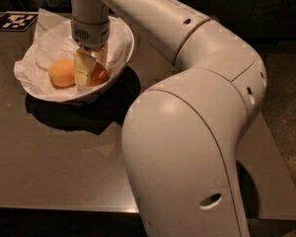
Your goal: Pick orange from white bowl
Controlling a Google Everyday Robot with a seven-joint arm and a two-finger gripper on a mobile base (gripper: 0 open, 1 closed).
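The gripper [91, 73] hangs straight down into the white bowl [129, 51], its grey wrist housing just above the rim on the bowl's 12 o'clock side. Its two pale fingers [82, 68] are open and coming down around the orange [99, 75]: one broad finger lies against the fruit's 9 o'clock flank and hides part of it, and the other comes down at its 1 o'clock side, behind it. The orange sits low in the bowl, a little to the 3 o'clock side of the bowl's middle, on the crumpled white paper [49, 38] that lines the bowl. The paper spills over the rim from 9 o'clock round to 12 o'clock.

A paler orange [62, 72] lies in the same bowl at 9 o'clock from the fruit between the open fingers, just beside the nearer finger, which stands between the two fruits.

The bowl rests on a dark, glossy table [54, 157], toward its 10 o'clock corner, and casts a heavy shadow toward 5 o'clock. A black-and-white marker tag [15, 21] lies flat on the table at 10 o'clock from the bowl, well apart from the fruit.

The cream robot arm [187, 28] runs from the gripper toward 3 o'clock, bends at a large joint and drops toward 6 o'clock, filling the near right of the view
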